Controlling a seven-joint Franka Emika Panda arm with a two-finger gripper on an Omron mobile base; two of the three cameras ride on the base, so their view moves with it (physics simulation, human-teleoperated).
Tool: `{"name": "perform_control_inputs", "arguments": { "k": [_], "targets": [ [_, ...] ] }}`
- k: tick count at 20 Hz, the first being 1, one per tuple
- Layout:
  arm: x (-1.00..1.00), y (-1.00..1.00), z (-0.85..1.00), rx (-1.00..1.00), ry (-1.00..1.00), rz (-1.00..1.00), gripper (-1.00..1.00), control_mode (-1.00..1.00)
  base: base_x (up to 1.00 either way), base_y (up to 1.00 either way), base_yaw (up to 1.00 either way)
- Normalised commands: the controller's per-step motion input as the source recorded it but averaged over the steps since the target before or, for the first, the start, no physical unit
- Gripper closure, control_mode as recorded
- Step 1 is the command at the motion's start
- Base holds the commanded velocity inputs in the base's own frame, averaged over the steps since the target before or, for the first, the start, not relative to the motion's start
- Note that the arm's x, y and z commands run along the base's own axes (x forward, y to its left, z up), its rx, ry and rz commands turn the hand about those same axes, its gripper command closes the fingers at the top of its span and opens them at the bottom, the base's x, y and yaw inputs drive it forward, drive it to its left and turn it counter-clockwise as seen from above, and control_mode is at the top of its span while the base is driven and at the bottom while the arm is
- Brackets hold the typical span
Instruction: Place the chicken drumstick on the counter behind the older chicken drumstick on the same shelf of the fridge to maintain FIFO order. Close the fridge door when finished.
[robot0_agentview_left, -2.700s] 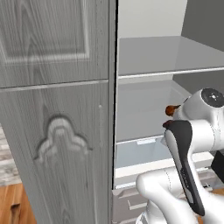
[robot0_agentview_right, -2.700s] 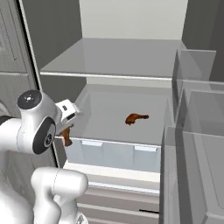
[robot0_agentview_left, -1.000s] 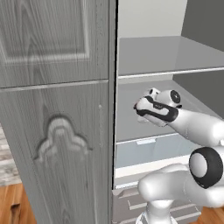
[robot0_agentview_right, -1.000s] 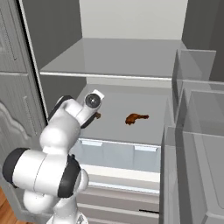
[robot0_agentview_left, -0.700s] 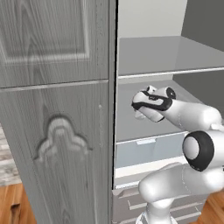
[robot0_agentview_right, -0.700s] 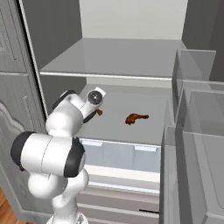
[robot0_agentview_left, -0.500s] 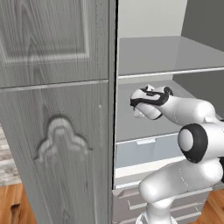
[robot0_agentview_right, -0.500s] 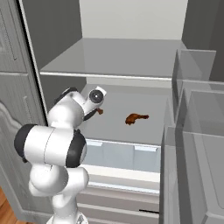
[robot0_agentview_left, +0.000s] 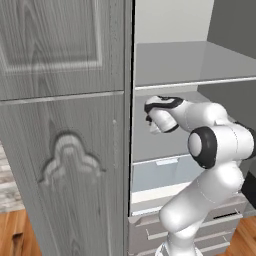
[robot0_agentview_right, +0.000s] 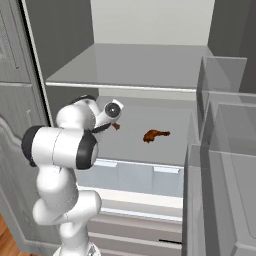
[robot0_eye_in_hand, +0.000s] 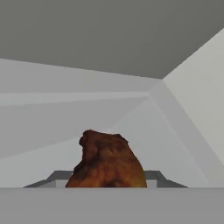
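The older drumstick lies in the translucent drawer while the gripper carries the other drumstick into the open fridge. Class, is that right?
Not quite. The older drumstick lies on the shelf above the drawer, not in it, as the right base view shows. The rest stands: the gripper holds the other drumstick inside the open fridge.

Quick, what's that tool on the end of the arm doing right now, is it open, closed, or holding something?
Tool: shut on the chicken drumstick, held inside the fridge over the shelf.
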Motion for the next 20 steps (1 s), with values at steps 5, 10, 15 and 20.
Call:
{"name": "perform_control_inputs", "arguments": {
  "k": [5,10,15,20],
  "targets": [
    [0.35,-0.02,-0.24,0.00,0.00,0.00,1.00,-1.00,0.00,0.00,0.00],
    [0.49,-0.01,-0.29,-0.01,0.00,0.01,1.00,-1.00,0.00,0.00,0.00],
    [0.33,0.00,-0.25,0.00,-0.05,0.06,1.00,-1.00,0.00,0.00,0.00],
    [0.26,0.00,-0.34,0.00,-0.05,0.06,1.00,-1.00,0.00,0.00,0.00]
  ]
}}
